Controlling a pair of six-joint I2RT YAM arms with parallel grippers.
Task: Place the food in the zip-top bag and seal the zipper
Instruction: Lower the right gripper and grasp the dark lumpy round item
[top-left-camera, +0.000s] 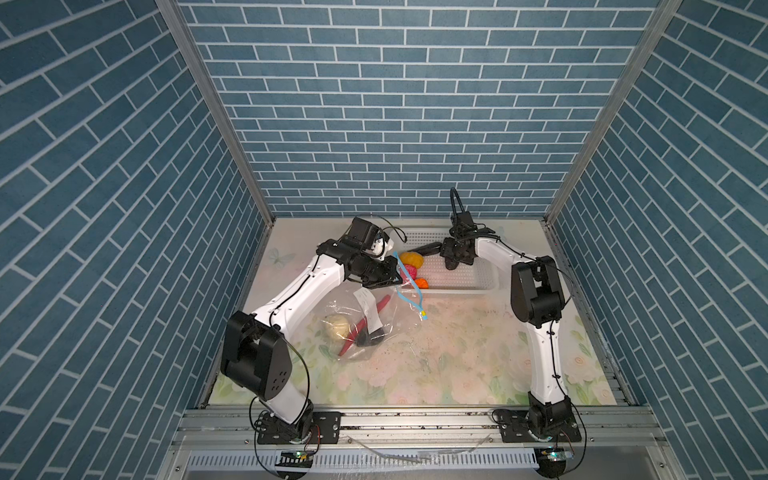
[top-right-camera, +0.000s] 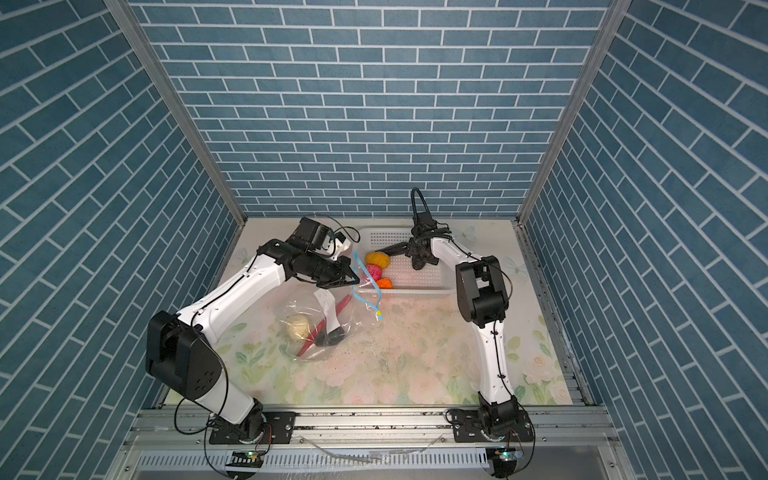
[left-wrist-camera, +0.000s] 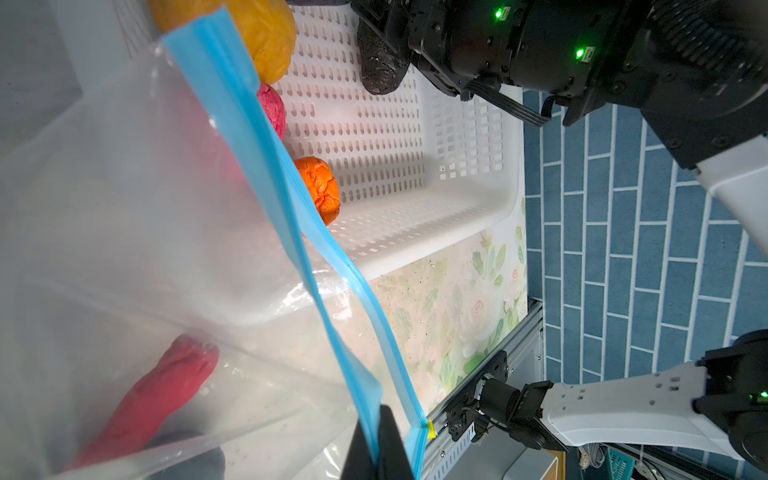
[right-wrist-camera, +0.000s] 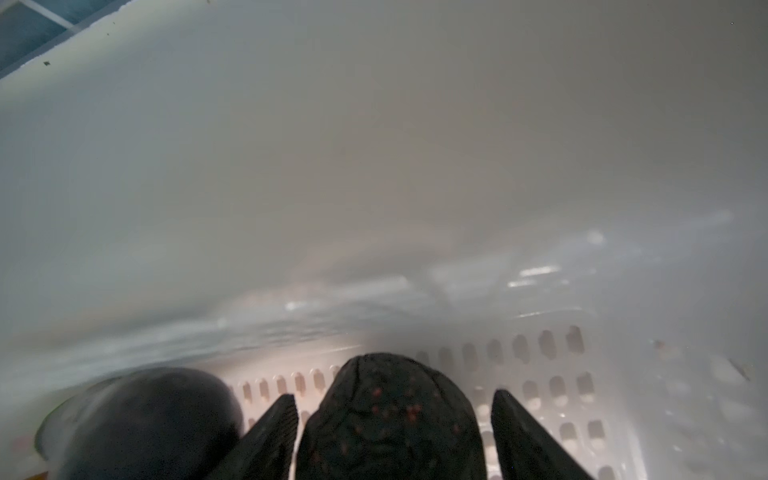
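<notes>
Okay, left jaws pinch the zipper (left-wrist-camera: 274, 166), holding the zip-top bag (top-left-camera: 361, 328) open beside the basket (top-left-camera: 461, 291). Our right jaws stand wide around a black oval (right-wrist-camera: 390, 415) inside it; we close gently, centred.

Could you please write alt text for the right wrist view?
The open end effector straddles a black oval in the white basket. A second black oval lies beside it, blurred.
</notes>
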